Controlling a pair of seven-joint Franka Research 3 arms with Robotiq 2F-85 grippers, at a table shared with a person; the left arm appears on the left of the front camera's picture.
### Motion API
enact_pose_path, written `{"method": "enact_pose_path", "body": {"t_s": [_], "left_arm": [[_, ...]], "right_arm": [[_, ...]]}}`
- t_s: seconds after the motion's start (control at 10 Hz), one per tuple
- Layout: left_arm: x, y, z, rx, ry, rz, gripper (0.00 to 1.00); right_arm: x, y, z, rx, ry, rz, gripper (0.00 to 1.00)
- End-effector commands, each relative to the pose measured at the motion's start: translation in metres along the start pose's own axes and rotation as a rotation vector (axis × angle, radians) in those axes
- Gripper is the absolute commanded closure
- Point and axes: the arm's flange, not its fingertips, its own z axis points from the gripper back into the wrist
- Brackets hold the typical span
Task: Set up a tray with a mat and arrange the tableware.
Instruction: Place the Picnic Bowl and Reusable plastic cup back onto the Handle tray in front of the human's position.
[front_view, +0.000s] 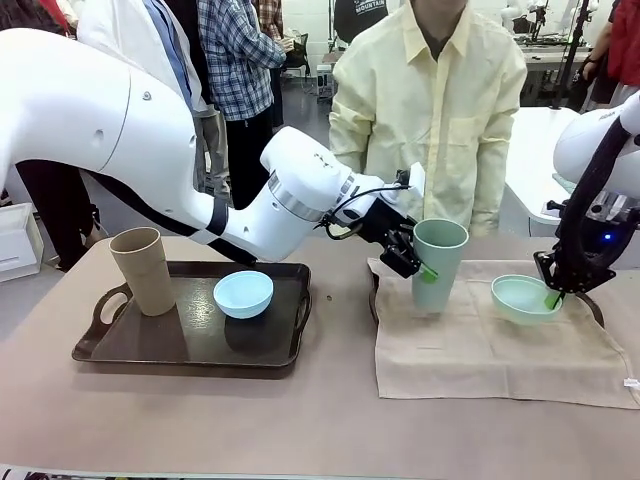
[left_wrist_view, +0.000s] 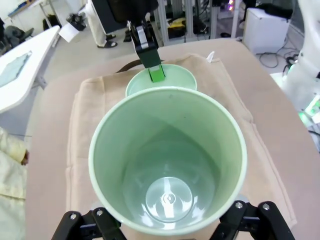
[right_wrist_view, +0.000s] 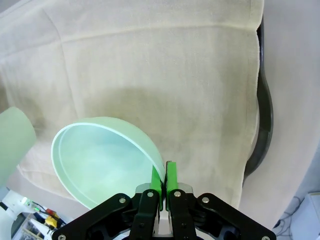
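Note:
My left gripper is around the pale green tumbler, holding it by the wall low over the left part of the beige mat. The left wrist view looks straight down into the tumbler, which is empty. My right gripper is shut on the pale green bowl, pinching its rim and holding it tilted just above the mat. In the right wrist view its green fingertips clamp the rim of the bowl. A tan-brown tumbler and a pale blue bowl stand on a dark tray at left.
A second dark tray lies under the mat, with its handle showing past the cloth edge. A person in a pale yellow shirt stands at the far side. Bare table stretches along the near edge.

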Motion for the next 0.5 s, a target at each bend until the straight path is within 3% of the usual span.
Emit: {"method": "enact_pose_path", "body": {"t_s": [0.0, 0.4], "left_arm": [[-0.005, -0.002, -0.003, 0.015, -0.053, -0.042, 0.14], [-0.011, -0.001, -0.012, 0.001, -0.061, -0.067, 0.14]], "right_arm": [[0.011, 0.0, -0.01, 0.03, -0.02, 0.015, 0.96], [0.018, -0.003, -0.021, 0.027, -0.05, 0.028, 0.96]]}}
